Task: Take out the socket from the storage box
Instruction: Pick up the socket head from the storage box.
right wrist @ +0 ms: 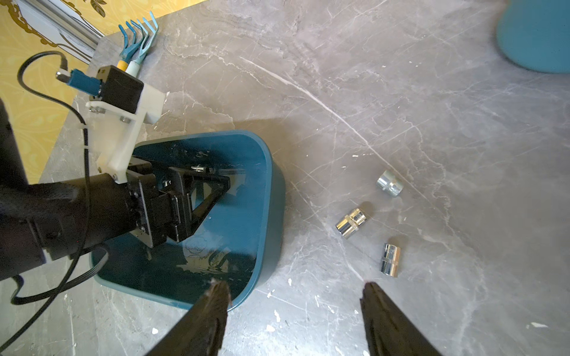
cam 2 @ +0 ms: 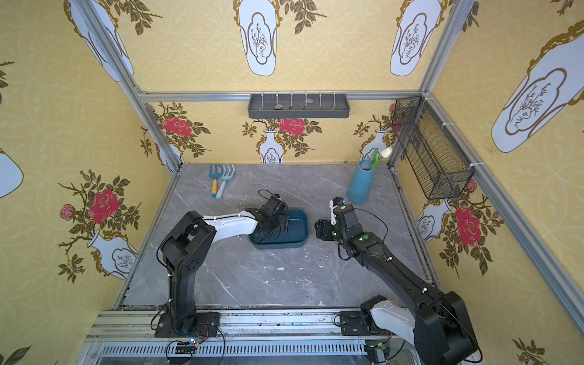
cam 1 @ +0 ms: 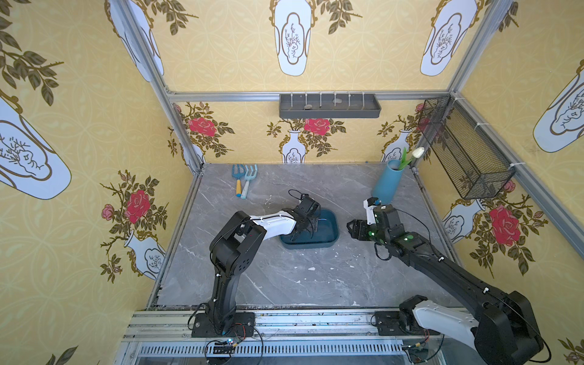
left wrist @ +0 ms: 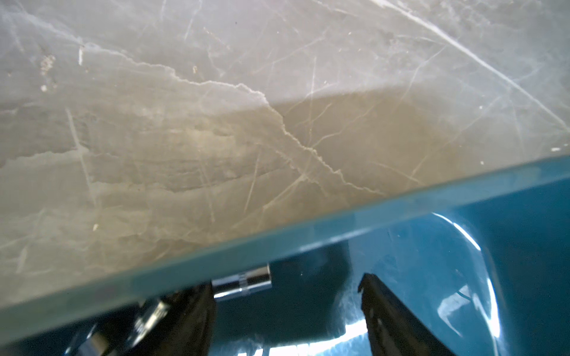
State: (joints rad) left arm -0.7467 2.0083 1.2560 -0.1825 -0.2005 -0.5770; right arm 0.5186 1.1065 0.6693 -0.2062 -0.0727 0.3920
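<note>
Sockets [right wrist: 351,222]: 3 out on worktop [right wrist: 431,108], at least 1 more socket [left wrist: 242,282] left in storage box [right wrist: 276,200]. Inside box, left gripper [left wrist: 287,282] is spread w/ nothing pinched yet; right gripper [right wrist: 295,285] spread, empty.

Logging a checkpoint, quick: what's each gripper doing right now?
Left gripper: open inside the storage box, a socket nearby, not gripped.
Right gripper: open, holding nothing.

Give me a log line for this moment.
left end effector: open, inside storage box, socket close, ungripped | right end effector: open, empty, beside box | three sockets on table
</note>
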